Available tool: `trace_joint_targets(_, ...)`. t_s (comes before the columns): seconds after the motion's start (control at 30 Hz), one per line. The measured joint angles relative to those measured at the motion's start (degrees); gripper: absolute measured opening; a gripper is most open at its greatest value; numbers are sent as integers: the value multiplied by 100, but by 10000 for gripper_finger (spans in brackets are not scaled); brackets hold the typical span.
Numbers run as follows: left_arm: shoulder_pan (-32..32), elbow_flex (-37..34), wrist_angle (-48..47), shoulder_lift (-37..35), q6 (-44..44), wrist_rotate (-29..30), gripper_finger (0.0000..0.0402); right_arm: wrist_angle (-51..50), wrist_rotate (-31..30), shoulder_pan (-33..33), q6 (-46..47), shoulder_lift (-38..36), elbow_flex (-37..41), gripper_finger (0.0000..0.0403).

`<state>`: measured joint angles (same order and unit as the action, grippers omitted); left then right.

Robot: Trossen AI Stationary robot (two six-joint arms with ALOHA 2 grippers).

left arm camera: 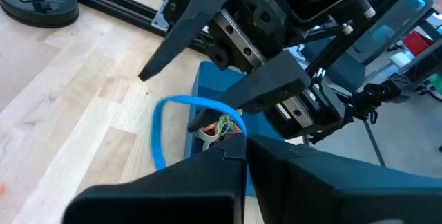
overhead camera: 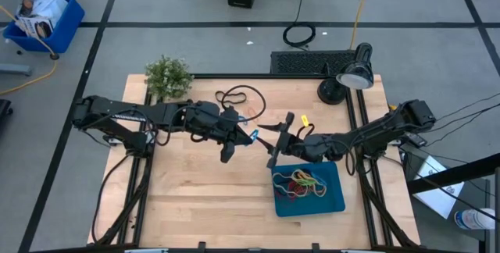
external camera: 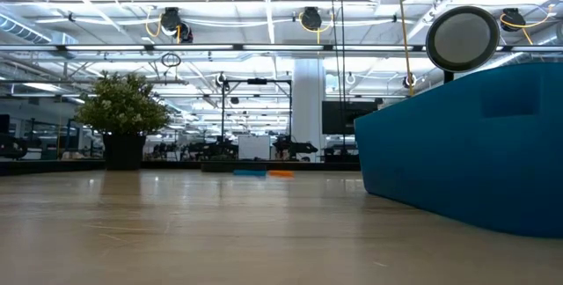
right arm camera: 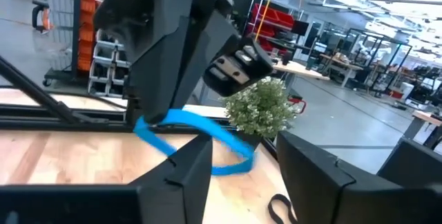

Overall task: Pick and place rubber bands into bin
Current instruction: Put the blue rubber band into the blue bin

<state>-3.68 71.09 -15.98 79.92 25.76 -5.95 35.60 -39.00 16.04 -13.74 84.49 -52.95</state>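
The shallow teal-blue rectangular bin (overhead camera: 337, 203) sits on the wooden table's (overhead camera: 195, 198) near right part, and inside it lies a tangled heap of thin rubber bands (overhead camera: 301, 183) in red, orange, green and tan. In the low view the bin's blue wall fills the right side.

Just beyond the bin's far left corner the two grippers meet above the table. The left gripper (overhead camera: 242, 139) has its fingers pinched shut on a thin blue rubber band (left arm camera: 166, 124), which hangs as a loop from its tips. The right gripper (overhead camera: 281, 140) faces it with its jaws partly open; the blue loop (right arm camera: 190, 137) sits right at one finger (right arm camera: 181, 172) and in the gap between the two, but whether the finger touches it cannot be told.

Farther back on the table lie a loose black rubber band, a small orange band (overhead camera: 250, 112) and a small yellow object (overhead camera: 305, 119). A small bushy green plant (overhead camera: 167, 76) stands at the far left corner, and a black desk lamp with a round base (overhead camera: 344, 81) at the far right corner. On the floor beyond the table sit a bright-blue crate holding papers (overhead camera: 41, 20) and a coiled black cable (overhead camera: 299, 34)
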Motion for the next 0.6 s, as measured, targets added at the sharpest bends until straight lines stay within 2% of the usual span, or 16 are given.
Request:
trace_joint_targets(0.13, 0, 0, 2, 0, -102, 2, 5, -5, 4, -5, -48, 2, 0, 117)
trace_joint_targets(0.3, 0, 0, 0, 0, -105, 2, 26, -3, 19, -5, -48, 2, 0, 58)
trace_joint_targets(0.43, 0, 0, -1, 0, -173, 2, 27, -3, 22, -5, -48, 2, 0, 11)
trace_joint_targets(0.6, 0, 0, -1, 0, -273, 2, 12, -3, 24, -5, 193, 2, 0, 10)
